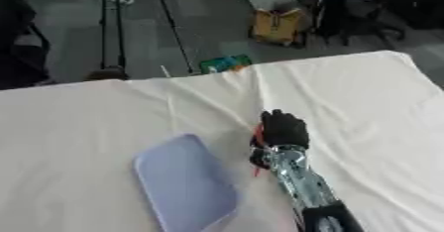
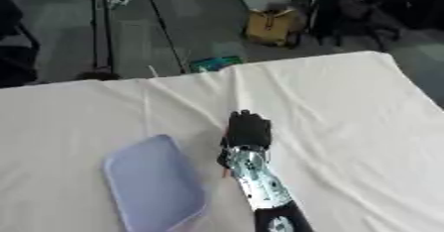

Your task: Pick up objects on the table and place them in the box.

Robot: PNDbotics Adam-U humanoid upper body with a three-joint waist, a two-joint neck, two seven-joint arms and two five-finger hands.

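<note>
White tablecloth [image 1: 364, 102], yellow bag [image 1: 276, 25] on floor, tripod legs [image 1: 111, 32]

Soft, even room light falls on the white tablecloth [image 1: 364, 102], bright but without glare, its folds marked by faint grey shading. The right hand [image 1: 284, 128] casts a weak shadow on its left. Everything looks blurred, and the floor beyond lies dimmer.

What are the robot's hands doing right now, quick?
Right hand: over the white cloth, seen from the back; open or shut cannot be told.
Left hand: not in view.
</note>
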